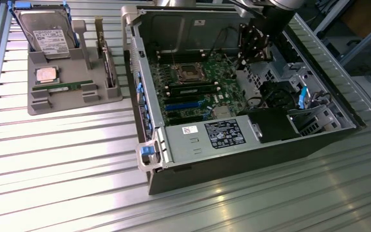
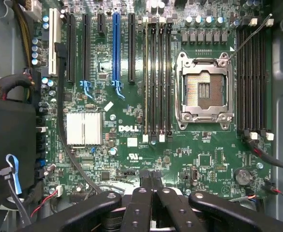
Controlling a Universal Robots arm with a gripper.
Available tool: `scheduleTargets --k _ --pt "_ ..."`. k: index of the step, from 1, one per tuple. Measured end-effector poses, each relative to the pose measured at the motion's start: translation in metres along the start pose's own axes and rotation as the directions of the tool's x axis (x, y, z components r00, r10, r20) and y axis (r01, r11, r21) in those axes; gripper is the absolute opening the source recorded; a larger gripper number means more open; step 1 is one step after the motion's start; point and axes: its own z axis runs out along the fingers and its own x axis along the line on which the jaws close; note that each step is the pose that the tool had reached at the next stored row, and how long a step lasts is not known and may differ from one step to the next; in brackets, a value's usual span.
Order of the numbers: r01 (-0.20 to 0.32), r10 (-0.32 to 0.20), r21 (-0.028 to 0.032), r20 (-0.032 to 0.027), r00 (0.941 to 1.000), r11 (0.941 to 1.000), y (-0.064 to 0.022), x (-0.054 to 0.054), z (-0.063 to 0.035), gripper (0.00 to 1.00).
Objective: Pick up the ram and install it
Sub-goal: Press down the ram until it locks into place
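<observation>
A ram stick (image 1: 63,87), long, thin and green, lies flat in a groove at the front of the grey tray (image 1: 40,104), at the exterior view's left. A second thin board (image 1: 108,62) stands on edge at the tray's other side. My gripper (image 1: 252,47) hangs inside the open computer case (image 1: 237,154), far from the tray. In the wrist view the gripper (image 2: 151,177) is shut, its black fingertips pressed together with nothing between them, above the motherboard (image 2: 132,145). The black memory slots (image 2: 157,77) lie beside the open CPU socket (image 2: 203,92).
On the tray stand a hard drive (image 1: 47,36) and a square silver CPU (image 1: 46,74). Inside the case are a power supply (image 1: 227,134), a silver heatsink (image 2: 84,128), a blue slot (image 2: 116,48) and loose cables (image 2: 16,87). The ribbed metal table (image 1: 76,159) stretches in front.
</observation>
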Motion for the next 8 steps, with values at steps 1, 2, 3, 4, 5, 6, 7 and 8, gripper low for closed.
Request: scheduleTargets --k 1,2,3,4,5,6,7,8 --pt "0.000 0.000 -0.0001 -0.0016 1.0000 1.0000 0.0004 0.000 0.0006 0.11" --pt "0.000 0.000 -0.0001 -0.0019 1.0000 1.0000 0.0056 0.000 0.0045 0.11" --pt "0.000 0.000 0.0000 -0.0018 1.0000 1.0000 0.0135 0.000 0.0089 0.11" --pt "0.000 0.000 0.0000 -0.0018 1.0000 1.0000 0.0210 0.000 0.0133 0.11" --pt "0.000 0.000 0.0000 -0.0018 1.0000 1.0000 0.0258 0.000 0.0171 0.11" --pt "0.000 0.000 0.0000 -0.0018 1.0000 1.0000 0.0293 0.000 0.0210 0.11" --pt "0.000 0.000 0.0000 -0.0018 1.0000 1.0000 0.0314 0.000 0.0241 0.11" --pt "0.000 0.000 0.0000 -0.0017 1.0000 1.0000 0.0335 -0.001 0.0289 0.11"
